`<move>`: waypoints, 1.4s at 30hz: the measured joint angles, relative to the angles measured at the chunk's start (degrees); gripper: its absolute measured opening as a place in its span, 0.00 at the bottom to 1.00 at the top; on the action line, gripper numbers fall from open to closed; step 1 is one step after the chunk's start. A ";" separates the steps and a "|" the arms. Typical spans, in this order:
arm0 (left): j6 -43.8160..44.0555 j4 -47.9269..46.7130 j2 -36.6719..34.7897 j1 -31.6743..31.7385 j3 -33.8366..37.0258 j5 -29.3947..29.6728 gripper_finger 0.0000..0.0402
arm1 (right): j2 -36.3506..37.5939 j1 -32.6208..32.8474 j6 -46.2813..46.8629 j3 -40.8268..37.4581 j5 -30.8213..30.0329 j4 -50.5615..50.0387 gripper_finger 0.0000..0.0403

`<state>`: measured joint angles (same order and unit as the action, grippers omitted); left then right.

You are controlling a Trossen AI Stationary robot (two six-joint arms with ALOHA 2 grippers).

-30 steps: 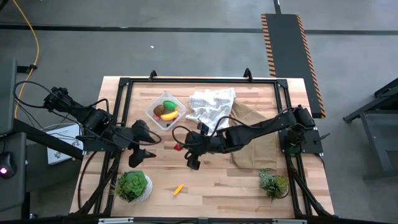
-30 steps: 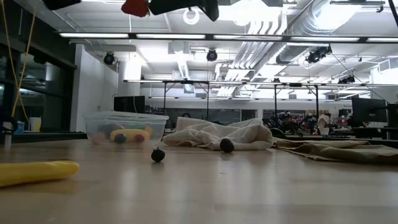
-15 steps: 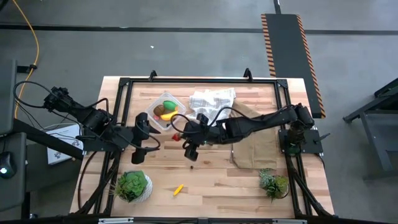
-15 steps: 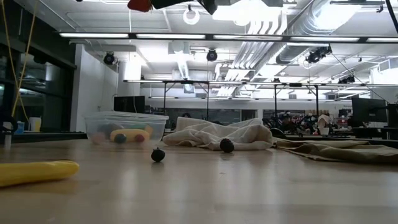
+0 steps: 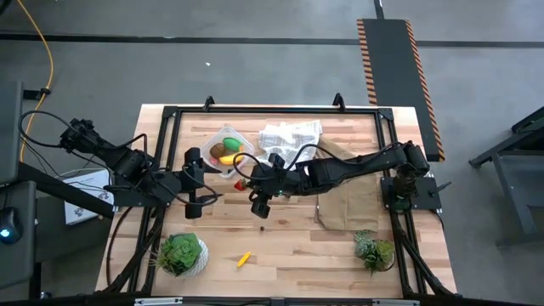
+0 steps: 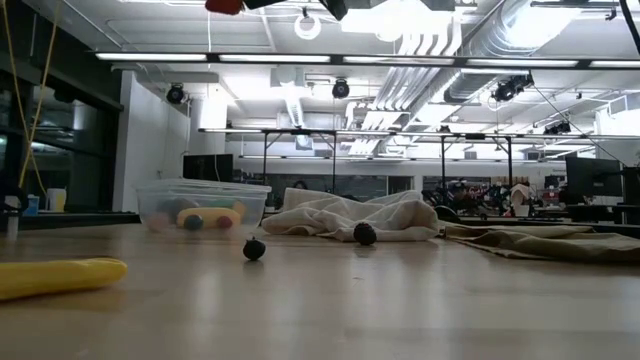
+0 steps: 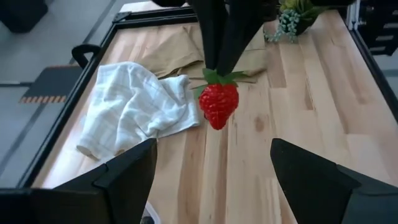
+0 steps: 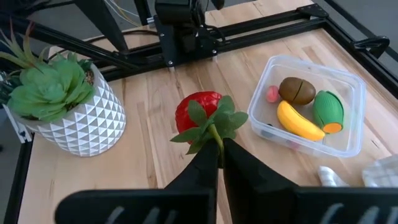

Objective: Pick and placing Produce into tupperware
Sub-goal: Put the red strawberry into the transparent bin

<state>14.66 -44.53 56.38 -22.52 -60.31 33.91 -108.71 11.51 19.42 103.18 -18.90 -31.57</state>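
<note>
One strawberry (image 8: pixel 198 116) hung by its leaf in the pinched-together jaws of the right gripper (image 8: pixel 216 144), above the tabletop (image 5: pixel 340 238) | tupperware (image 8: pixel 355 83) near, at 10 o'clock | advice: carry over the rim before release | left gripper (image 7: pixel 211 180) waited with jaws wide, empty.

Overhead, table-level, two wrist views — all share strawberry (image 7: pixel 218 105).

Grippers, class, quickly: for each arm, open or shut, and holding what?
Left gripper: open, holding nothing, beside the tupperware.
Right gripper: shut on the strawberry by its green leaves, lifted above the table.
</note>
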 joint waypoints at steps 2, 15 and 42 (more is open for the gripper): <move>-0.85 0.14 0.00 0.00 0.00 0.79 0.76 | 0.00 -0.16 0.00 0.00 0.00 0.00 0.00; -1.58 3.98 1.87 0.06 -0.03 0.63 0.76 | 0.01 -0.28 -0.14 -0.01 1.20 1.45 0.00; -5.49 9.16 4.06 9.03 0.00 -12.74 0.75 | 1.22 -0.76 -1.61 -0.02 1.36 3.28 0.00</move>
<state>9.17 -35.38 60.44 -13.50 -60.31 21.18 -107.48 10.74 17.81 103.16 -17.53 -28.29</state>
